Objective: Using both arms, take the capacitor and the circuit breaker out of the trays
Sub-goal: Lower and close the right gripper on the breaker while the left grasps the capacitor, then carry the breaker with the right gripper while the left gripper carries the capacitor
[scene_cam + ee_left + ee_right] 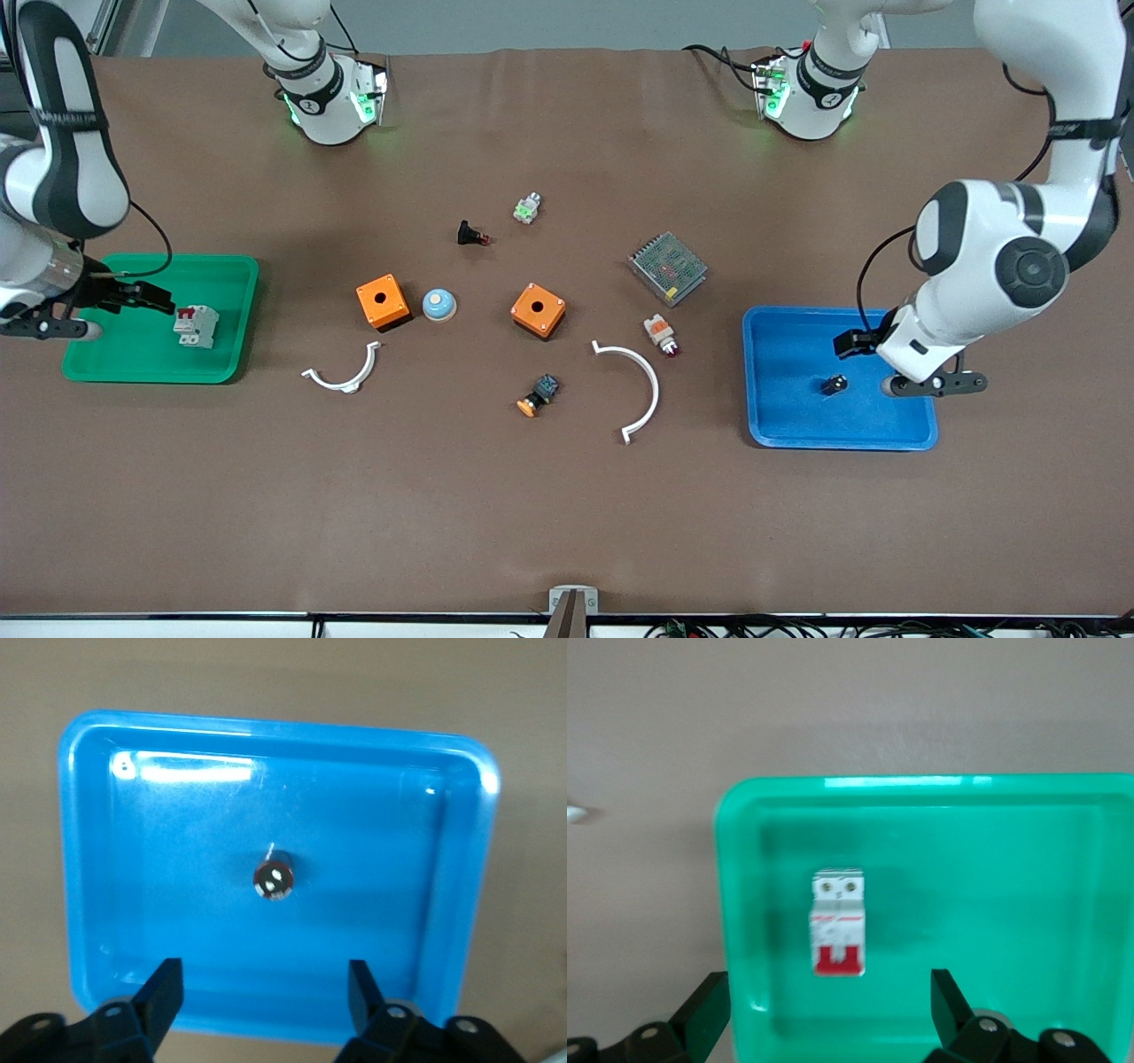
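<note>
The left gripper (pixel 886 365) is seen spread wide with nothing between its fingers (pixel 162 988), poised over the blue tray (pixel 921 440) at the edge toward the left arm's end of the table. The capacitor (pixel 833 385) is found lying in that tray, near its middle, apart from both fingertips; in the left wrist view its shiny round end (pixel 274 879) is turned toward the camera. The left arm is held bent, its white elbow joint raised above the tray's corner and the forearm sloped down to the wrist. The right gripper (pixel 133 301) is likewise held wide open and empty, over the green tray (pixel 151 374), with the breaker (pixel 197 326) resting in the tray just beside the fingertips, at about four o'clock from them in the front view, its red switch levers (pixel 838 958) facing up. The right arm is brought in from the table's edge, its forearm lying nearly level above the tray. On the breaker's white face a band of red print can be made out, but it cannot be read. Between the trays, two orange boxes (pixel 383 301) and two white curved clips (pixel 634 387) are spread on the brown table (pixel 567 514).
</note>
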`<state>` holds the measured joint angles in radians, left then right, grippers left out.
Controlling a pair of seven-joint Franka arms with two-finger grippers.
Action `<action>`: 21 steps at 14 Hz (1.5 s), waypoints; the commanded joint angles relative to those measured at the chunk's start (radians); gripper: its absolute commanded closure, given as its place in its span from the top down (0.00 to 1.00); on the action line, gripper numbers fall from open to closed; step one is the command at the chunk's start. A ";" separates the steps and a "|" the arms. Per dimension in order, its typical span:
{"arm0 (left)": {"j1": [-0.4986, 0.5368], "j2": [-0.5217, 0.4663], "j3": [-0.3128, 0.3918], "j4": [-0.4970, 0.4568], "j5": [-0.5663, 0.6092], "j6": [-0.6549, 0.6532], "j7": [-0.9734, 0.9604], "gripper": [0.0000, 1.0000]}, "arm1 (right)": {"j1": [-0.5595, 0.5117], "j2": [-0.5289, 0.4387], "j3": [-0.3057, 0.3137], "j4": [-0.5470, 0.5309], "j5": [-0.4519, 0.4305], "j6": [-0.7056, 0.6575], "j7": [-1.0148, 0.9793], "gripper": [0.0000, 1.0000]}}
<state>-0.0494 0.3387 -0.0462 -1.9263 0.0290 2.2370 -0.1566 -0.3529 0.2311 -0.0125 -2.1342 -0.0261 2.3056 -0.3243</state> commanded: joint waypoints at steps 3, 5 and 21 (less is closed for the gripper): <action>0.025 0.126 -0.003 -0.022 0.017 0.165 0.003 0.71 | -0.038 0.112 0.019 -0.065 0.003 0.185 -0.039 1.00; 0.023 0.166 -0.004 -0.017 0.015 0.213 0.002 0.71 | -0.037 0.129 0.019 -0.075 0.003 0.198 -0.039 0.97; -0.013 0.068 -0.050 -0.005 0.008 0.152 -0.061 0.00 | 0.198 0.037 0.034 0.068 0.003 -0.099 0.284 0.02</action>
<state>-0.0375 0.5143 -0.0712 -1.9156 0.0290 2.4660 -0.1659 -0.2221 0.3073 0.0146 -2.0932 -0.0243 2.2821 -0.1716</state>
